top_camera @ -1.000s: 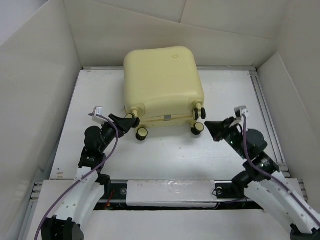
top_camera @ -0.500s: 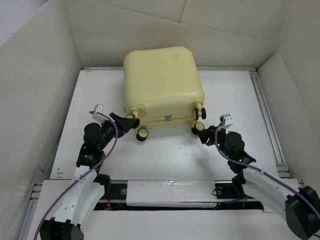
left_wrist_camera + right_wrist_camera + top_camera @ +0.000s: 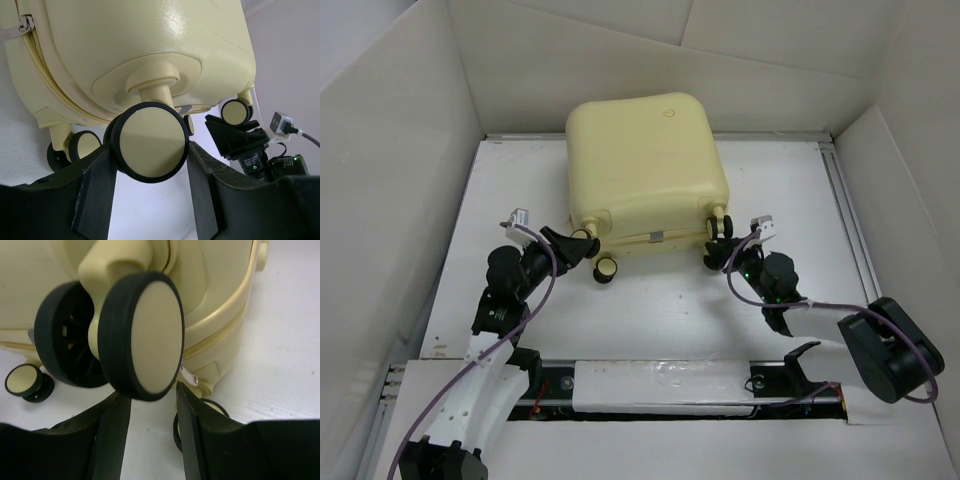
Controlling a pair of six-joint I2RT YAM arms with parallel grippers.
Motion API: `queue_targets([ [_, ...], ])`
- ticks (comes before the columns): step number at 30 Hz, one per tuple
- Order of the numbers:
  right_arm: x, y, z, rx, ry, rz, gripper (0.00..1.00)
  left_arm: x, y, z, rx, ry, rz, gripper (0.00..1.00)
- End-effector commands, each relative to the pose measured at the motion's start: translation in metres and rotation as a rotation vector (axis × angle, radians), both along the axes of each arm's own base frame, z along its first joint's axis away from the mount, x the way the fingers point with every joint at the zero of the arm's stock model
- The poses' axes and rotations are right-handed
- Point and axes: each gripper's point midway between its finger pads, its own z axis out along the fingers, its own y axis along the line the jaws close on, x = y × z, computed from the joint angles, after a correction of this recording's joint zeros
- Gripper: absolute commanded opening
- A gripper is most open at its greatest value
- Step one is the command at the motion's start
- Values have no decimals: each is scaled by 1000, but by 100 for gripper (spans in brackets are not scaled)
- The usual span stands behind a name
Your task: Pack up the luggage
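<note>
A: Where does the luggage (image 3: 645, 165) sit?

B: It lies flat and closed toward 12 o'clock on the white counter (image 3: 650, 310), with its broad pale yellow shell and small round emblem (image 3: 669, 112) facing up. Its wheeled end points to 6 o'clock, toward the two arms.

A: And the left claw (image 3: 150, 149)?

B: It is at the luggage's 7 o'clock corner, clenched on a caster wheel (image 3: 150, 142). In the left wrist view the cream disc with its black rim sits squarely between the two dark fingers (image 3: 97, 190), and both inner faces press against the rim.

A: Is the right claw (image 3: 152, 402) doing the same?

B: No. It is at the 5 o'clock corner, released, with its jaws parted and nothing between them. Another caster wheel (image 3: 142, 335) hangs just beyond its fingertips. Whether the tips brush the rim cannot be told. A second, darker wheel (image 3: 65, 335) sits at 9 o'clock of that one.
</note>
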Motion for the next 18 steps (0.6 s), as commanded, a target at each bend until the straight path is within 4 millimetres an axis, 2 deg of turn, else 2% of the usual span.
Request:
queue_targets([
  [1,20,-1,59,56,-216,-32,47,-13,-14,45,-23,-129,-103,0],
  [2,21,0,56,53,-209,-32,47,-14,-15,45,-24,-129,-112,0],
  [7,26,-5,67,80,-260,-67,45,-17,-16,51,-20,-154,-124,0],
  [10,31,-5,53,52,-226,-77,45,-18,-17,56,-22,-163,-133,0],
  [12,32,-4,57,62,-245,-78,45,-20,-19,56,-23,-163,-144,0],
  [13,31,-5,50,57,-235,-78,45,-20,-19,56,-23,-163,-144,0],
  [18,23,-25,40,102,-230,-167,41,-24,-19,60,-26,-181,-153,0],
])
